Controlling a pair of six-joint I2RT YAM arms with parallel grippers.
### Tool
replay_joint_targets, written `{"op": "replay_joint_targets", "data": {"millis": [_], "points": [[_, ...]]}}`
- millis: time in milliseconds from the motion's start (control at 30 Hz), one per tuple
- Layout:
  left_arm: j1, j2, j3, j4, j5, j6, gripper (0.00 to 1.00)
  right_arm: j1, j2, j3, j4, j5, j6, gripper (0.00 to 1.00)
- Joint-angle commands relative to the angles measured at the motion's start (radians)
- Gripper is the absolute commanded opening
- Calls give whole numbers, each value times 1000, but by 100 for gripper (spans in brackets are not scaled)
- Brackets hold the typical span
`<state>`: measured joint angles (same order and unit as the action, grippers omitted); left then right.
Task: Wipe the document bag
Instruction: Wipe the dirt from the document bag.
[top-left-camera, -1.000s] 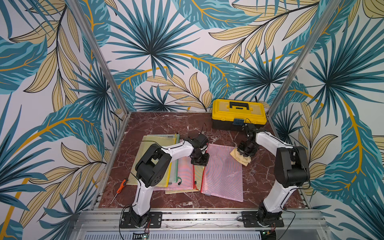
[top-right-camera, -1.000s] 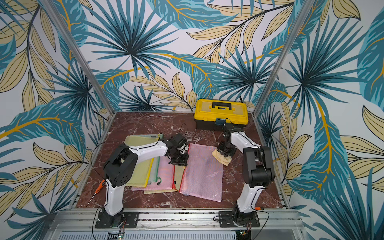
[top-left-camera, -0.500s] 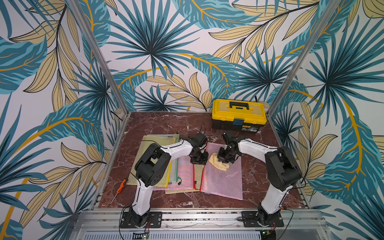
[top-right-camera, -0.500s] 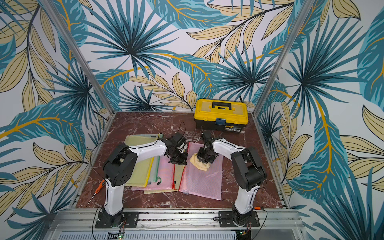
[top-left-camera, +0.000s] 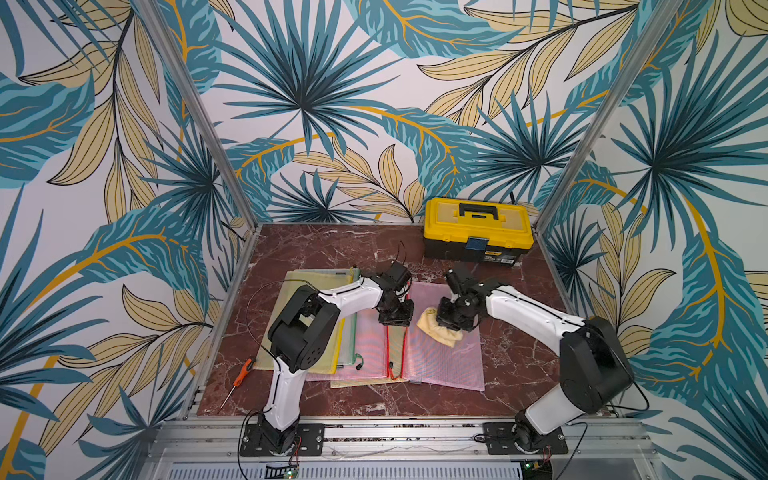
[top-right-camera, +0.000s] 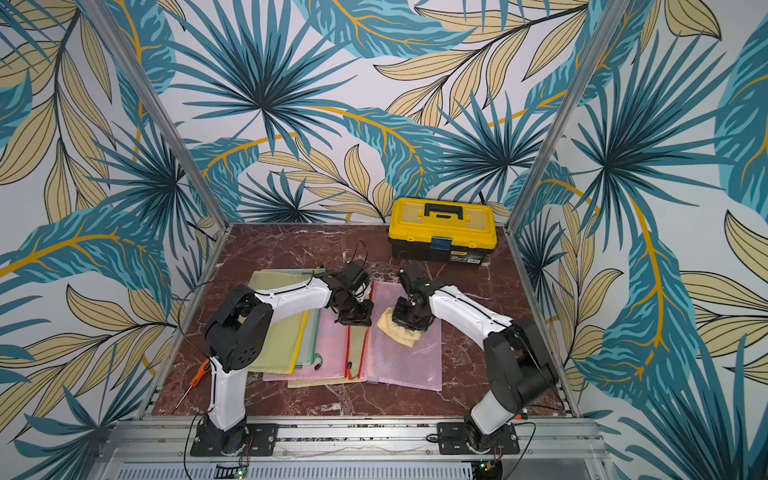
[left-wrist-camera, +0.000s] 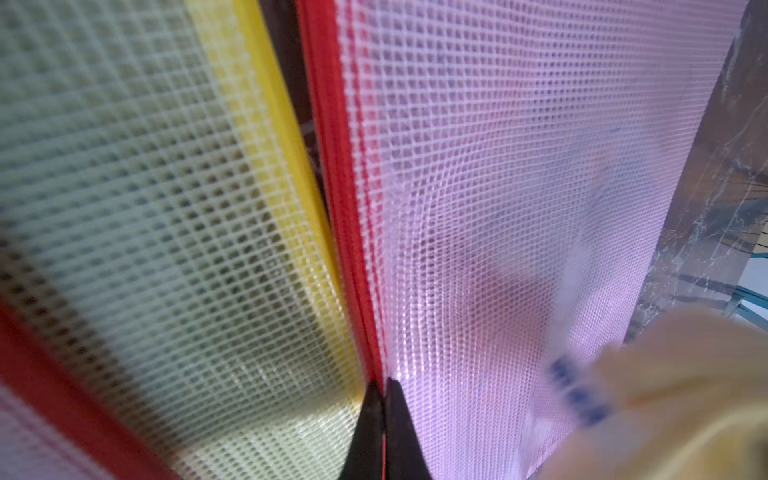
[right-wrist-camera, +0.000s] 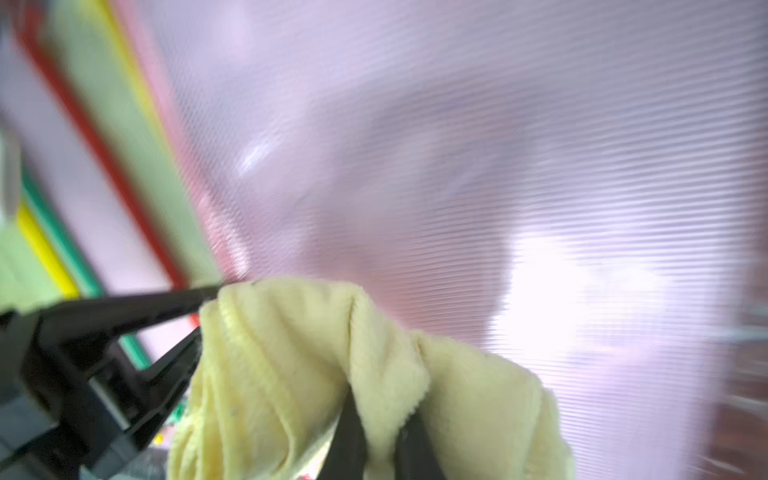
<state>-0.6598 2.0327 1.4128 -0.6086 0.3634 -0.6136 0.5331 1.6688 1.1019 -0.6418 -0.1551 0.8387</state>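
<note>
The document bag is a pink mesh pouch with a red zip edge, lying flat on the marble table. My left gripper is shut on that red edge about midway along the bag's left side, pinning it down. My right gripper is shut on a bunched pale yellow cloth. The cloth rests on the pink mesh just right of the left gripper. It also fills a corner of the left wrist view.
Several other mesh pouches, yellow and green edged, lie overlapped to the left under the left arm. A yellow toolbox stands at the back right. An orange screwdriver lies by the left table edge.
My right gripper carried the yellow cloth leftward from the bare table beside the bag onto the pink mesh, close to the left gripper. The left gripper has stayed on the red edge.
</note>
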Motion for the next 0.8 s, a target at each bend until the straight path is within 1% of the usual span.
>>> {"op": "replay_joint_targets", "data": {"millis": [0, 67, 167, 233, 300, 367, 400, 433, 500, 567, 667, 767], "points": [[6, -4, 15, 23, -20, -21, 0, 37, 58, -32, 70, -23, 110, 0], [8, -9, 1, 27, -23, -24, 0, 28, 40, -97, 104, -24, 125, 0], [15, -22, -22, 36, -25, -25, 0, -23, -13, -169, 36, 13, 90, 0], [21, -29, -32, 41, -22, -22, 0, -88, -84, -233, -23, 46, 59, 0], [26, -34, -40, 46, -22, -23, 0, -190, -179, -299, -92, 69, 16, 0], [26, -38, -44, 51, -17, -25, 0, -251, -275, -321, -153, 108, -26, 0], [26, -39, -47, 55, -13, -29, 0, -253, -310, -309, -185, 134, -36, 0], [26, -40, -49, 61, -11, -33, 0, -253, -324, -296, -205, 121, -30, 0], [24, -41, -51, 77, -4, -40, 0, -207, -323, -273, -181, 57, 4, 0], [23, -35, -51, 85, -3, -45, 0, -93, -289, -244, -130, 44, 60, 0], [23, -29, -47, 90, -3, -48, 0, 69, -168, -188, -40, -11, 138, 0], [23, -28, -50, 92, -4, -53, 0, 162, -76, -164, 31, -32, 194, 0]]}}
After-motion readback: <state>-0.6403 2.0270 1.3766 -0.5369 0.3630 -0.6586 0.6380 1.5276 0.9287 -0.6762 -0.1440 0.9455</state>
